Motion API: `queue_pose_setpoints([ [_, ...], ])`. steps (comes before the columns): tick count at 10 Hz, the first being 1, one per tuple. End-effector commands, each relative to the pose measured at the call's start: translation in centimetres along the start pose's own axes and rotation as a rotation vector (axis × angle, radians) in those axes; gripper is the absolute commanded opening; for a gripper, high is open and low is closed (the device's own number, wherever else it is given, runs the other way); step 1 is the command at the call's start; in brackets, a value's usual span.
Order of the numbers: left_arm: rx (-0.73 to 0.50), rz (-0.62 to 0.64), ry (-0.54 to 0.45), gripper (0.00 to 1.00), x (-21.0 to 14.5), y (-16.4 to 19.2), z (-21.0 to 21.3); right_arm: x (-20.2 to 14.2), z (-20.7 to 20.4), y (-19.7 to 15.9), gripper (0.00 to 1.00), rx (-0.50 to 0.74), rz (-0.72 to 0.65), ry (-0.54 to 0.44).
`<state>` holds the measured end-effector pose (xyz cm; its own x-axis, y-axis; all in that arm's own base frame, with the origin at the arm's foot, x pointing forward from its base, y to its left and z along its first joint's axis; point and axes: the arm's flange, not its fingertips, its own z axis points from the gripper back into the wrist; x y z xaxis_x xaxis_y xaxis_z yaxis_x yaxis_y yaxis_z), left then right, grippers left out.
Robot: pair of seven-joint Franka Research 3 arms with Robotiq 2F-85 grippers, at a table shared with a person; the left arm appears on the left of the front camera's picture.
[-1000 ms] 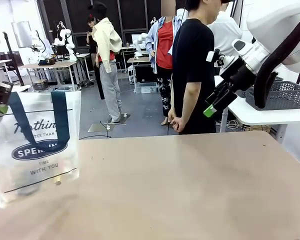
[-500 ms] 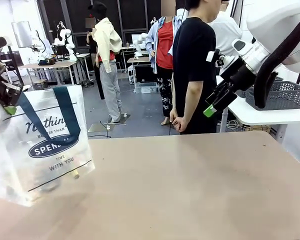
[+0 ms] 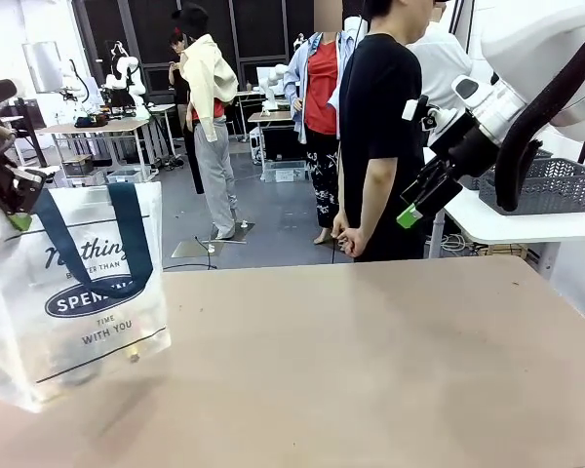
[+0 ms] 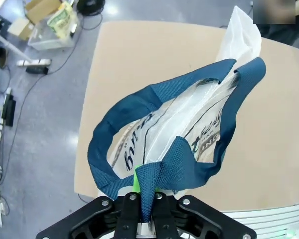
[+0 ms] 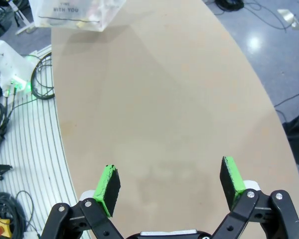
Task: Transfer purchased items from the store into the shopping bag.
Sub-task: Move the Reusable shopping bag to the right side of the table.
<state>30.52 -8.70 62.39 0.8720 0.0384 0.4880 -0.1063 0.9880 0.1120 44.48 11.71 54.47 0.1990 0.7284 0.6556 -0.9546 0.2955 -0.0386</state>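
Shopping bag (image 3: 73,292) at table's (image 3: 370,370) left end.

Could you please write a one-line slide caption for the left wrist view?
Left gripper shut on the navy blue strap handle of a translucent whitish plastic shopping bag, above a tan table.

i'm looking across a tan table (image 3: 390,361) into a workshop with a grey floor (image 3: 273,234) and dark windows (image 3: 253,29) along the far wall. a white table (image 3: 507,226) on my right is carrying a grey mesh basket (image 3: 556,185); more work tables (image 3: 97,127) are standing farther back.
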Motion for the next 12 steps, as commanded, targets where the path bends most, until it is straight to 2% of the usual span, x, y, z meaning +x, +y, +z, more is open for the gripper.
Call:
queue_pose_setpoints([
  [1,0.082,0.115,0.051,0.00,5.4,0.5,-1.4,0.1,-0.1,0.1,1.00,0.000,-0.014,0.018],
  [4,0.118,0.229,0.034,0.00,10.1,2.8,-6.2,0.1,-0.1,0.1,1.00,0.000,-0.014,0.018],
  [7,0.105,0.374,0.024,0.00,11.9,4.9,-9.0,0.1,-0.1,0.1,1.00,0.000,-0.014,0.018],
  [12,0.061,0.316,-0.108,0.00,12.3,6.5,-13.6,0.1,-0.1,0.1,1.00,0.000,-0.014,0.018],
])
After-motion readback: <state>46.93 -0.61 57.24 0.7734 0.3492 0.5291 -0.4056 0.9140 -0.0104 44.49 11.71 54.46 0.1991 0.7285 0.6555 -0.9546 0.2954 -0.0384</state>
